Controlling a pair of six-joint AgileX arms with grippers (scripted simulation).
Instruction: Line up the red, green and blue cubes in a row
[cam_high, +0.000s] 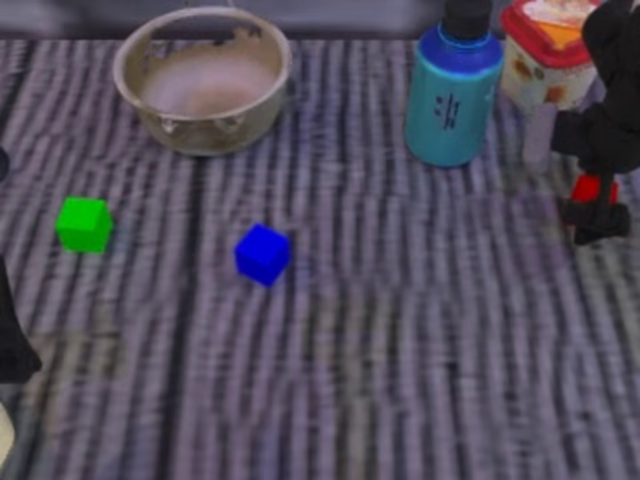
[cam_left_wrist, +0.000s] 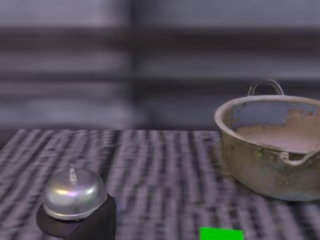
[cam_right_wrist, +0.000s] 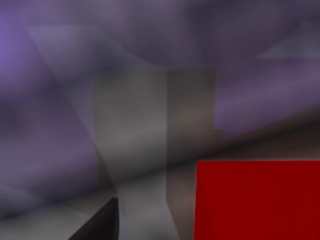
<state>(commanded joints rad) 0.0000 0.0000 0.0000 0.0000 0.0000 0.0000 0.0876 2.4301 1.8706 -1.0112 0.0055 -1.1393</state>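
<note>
The green cube (cam_high: 84, 224) sits on the striped cloth at the left, and its top edge shows in the left wrist view (cam_left_wrist: 221, 234). Right of it, nearer the middle, rests the blue cube (cam_high: 262, 253). The red cube (cam_high: 594, 188) is at the far right, not yet held by my right gripper (cam_high: 598, 212), which is open around it. In the right wrist view the red cube (cam_right_wrist: 257, 200) fills the near corner beside one dark fingertip (cam_right_wrist: 102, 225). My left gripper (cam_high: 12, 340) is parked at the left edge.
A worn metal pot (cam_high: 203, 78) stands at the back left and shows again in the left wrist view (cam_left_wrist: 270, 150). A blue bottle (cam_high: 452, 95) and a red-lidded tub (cam_high: 548, 50) stand at the back right, close to my right arm. A silver desk bell (cam_left_wrist: 73, 194) stands near the left arm.
</note>
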